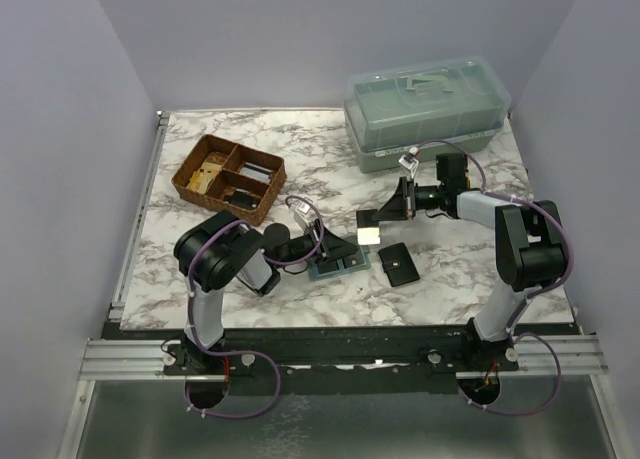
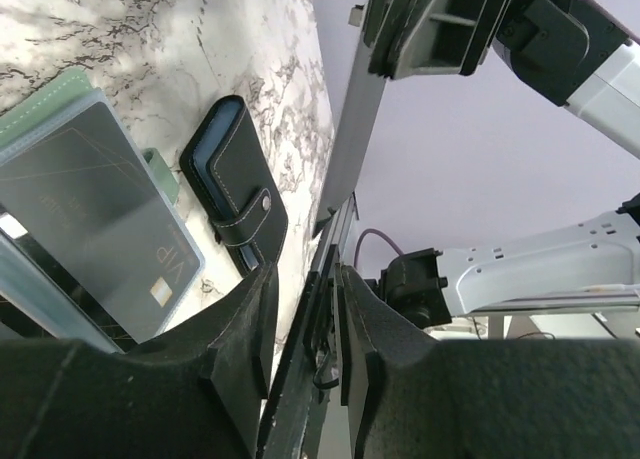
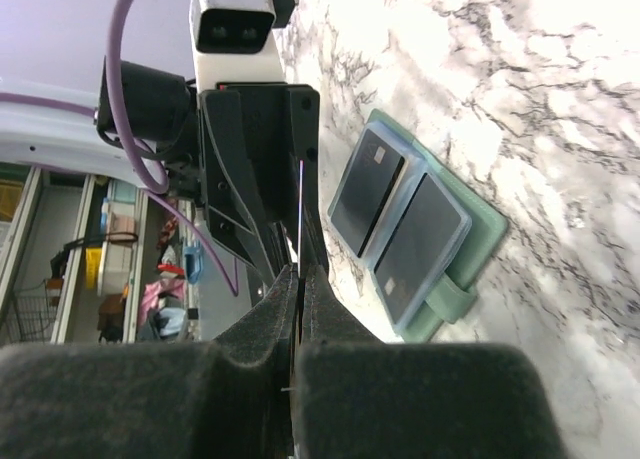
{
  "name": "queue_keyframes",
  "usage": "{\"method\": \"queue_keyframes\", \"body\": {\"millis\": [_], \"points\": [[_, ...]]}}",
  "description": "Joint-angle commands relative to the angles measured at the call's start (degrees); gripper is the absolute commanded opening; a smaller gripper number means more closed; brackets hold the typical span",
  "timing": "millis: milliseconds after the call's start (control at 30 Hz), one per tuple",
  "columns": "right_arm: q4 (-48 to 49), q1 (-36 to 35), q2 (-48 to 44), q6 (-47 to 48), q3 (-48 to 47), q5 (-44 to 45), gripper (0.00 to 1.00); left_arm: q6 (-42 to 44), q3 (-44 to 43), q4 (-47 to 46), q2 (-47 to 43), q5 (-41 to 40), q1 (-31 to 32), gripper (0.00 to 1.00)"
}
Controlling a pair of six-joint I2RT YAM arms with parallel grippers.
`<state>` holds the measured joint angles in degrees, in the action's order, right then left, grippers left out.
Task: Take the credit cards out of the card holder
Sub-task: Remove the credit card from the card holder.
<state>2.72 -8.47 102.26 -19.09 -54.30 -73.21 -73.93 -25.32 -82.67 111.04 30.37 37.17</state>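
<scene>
The sage green card holder point(image 1: 335, 268) lies open on the marble table, with dark cards under its clear sleeves. It also shows in the left wrist view point(image 2: 45, 101) and the right wrist view point(image 3: 482, 222). One dark card point(image 2: 100, 229) reads "VIP"; two dark cards point(image 3: 368, 184) sit side by side in the sleeves. My left gripper point(image 1: 337, 251) hovers above the holder; its jaws point(image 2: 305, 289) stand slightly apart and empty. My right gripper point(image 1: 383, 221) is shut point(image 3: 300, 279) on a thin pale card point(image 1: 368, 235), seen edge-on point(image 3: 301, 204), held above the table right of the holder.
A black snap wallet point(image 1: 398, 264) lies closed just right of the holder, also in the left wrist view point(image 2: 235, 184). A wicker basket point(image 1: 228, 177) with compartments stands at the back left. A clear lidded plastic box point(image 1: 425, 109) stands at the back right.
</scene>
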Motion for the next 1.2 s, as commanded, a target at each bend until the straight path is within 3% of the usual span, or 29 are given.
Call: {"method": "queue_keyframes", "body": {"millis": [0, 200, 467, 833, 1167], "points": [[-1.67, 2.31, -2.3, 1.09, -1.13, -1.85, 0.0, 1.64, -0.42, 0.49, -0.14, -2.46, 0.39, 0.35], [-1.75, 2.76, -2.49, 1.15, -1.13, -1.98, 0.0, 5.91, 3.13, 2.5, -7.02, -6.71, 0.37, 0.44], [-0.04, 2.76, -2.47, -0.08, -0.44, -3.65, 0.0, 9.24, 7.79, 4.32, -16.28, -10.8, 0.13, 0.82], [7.11, 1.38, -2.12, -6.19, 2.0, -7.4, 0.0, 5.8, 0.61, 4.09, -10.72, -6.9, 0.4, 0.82], [8.98, 0.75, -1.95, -7.54, 2.45, -8.53, 0.0, 3.01, -3.65, 2.9, -5.14, -7.03, 1.32, 0.74]]}}
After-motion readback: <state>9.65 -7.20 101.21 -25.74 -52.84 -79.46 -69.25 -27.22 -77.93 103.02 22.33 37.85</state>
